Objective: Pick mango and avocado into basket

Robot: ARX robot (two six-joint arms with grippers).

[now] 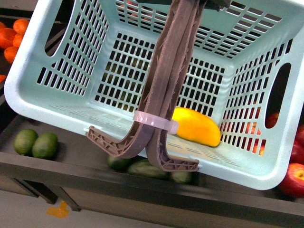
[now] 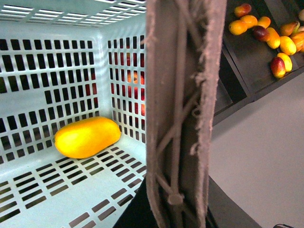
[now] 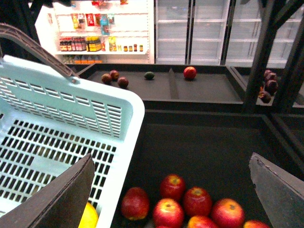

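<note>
Right jaws: wide apart, holding nothing.
Left jaws: closed on the handles, holding the basket.
Mango: in the basket, beside my right jaws.
Avocado: under the basket, away from my jaws.
Danger: the basket blocks it; I may grab an apple.

Bright, even light in all 3 views; the basket casts soft shadow on the shelf; front view's lower edge slightly blurred.

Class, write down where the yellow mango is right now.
In the front view the mango lies inside the basket, on its slotted floor towards the right wall, just right of the brown handles.
</note>
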